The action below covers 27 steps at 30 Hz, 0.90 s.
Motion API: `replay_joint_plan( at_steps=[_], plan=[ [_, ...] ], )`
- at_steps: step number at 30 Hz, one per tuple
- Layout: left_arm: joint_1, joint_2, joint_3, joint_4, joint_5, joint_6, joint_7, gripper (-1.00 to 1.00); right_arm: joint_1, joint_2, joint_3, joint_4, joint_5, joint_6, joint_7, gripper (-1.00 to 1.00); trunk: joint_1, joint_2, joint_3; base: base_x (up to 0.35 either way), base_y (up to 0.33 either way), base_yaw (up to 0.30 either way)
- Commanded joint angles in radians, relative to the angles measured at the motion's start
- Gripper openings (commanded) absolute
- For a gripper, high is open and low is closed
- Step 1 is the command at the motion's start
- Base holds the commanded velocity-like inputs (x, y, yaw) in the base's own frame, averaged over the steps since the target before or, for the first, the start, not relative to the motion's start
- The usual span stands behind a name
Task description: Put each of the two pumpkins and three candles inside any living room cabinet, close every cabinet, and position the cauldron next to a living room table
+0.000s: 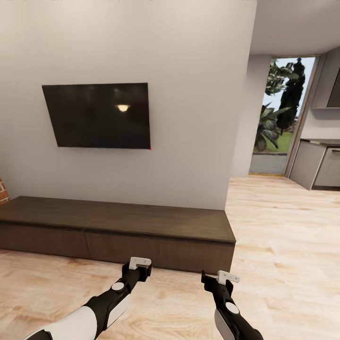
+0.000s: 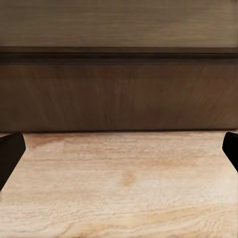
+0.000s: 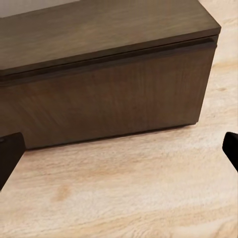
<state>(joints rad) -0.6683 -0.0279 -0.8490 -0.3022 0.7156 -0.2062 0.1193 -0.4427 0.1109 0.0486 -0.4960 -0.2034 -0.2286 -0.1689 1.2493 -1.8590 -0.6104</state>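
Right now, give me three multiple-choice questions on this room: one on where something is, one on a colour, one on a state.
1. Where is the television?
A. on the wall above the cabinet
B. on the floor
C. inside the cabinet

2. What colour is the cabinet?
A. white
B. dark brown
C. red

3. How are the cabinet's drawer fronts?
A. pulled out
B. missing
C. closed

Answers: 1 A, it hangs on the wall over the unit. 2 B, its wood is dark brown. 3 C, the visible fronts sit flush.

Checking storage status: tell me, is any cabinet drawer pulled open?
No, in the head view the cabinet fronts sit flush and shut.
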Motion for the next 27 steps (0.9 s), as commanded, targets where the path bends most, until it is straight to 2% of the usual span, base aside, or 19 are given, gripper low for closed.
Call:
replay_joint_plan(
  at_steps=[1,27],
  plan=[
    [-0.001,0.0,-0.009,0.0,0.005,-0.004,0.007,1.0,-0.001,0.0,0.005,0.001,-0.01,-0.005,-0.004,1.0,-0.004,0.007,0.002,0.0,0.0,0.0],
    [-0.001,-0.001,-0.01,0.0,0.005,-0.004,0.008,1.0,-0.001,-0.001,0.005,0.002,-0.01,-0.005,-0.004,1.0,-0.104,0.189,0.084,0.0,0.0,0.0]
  ],
)
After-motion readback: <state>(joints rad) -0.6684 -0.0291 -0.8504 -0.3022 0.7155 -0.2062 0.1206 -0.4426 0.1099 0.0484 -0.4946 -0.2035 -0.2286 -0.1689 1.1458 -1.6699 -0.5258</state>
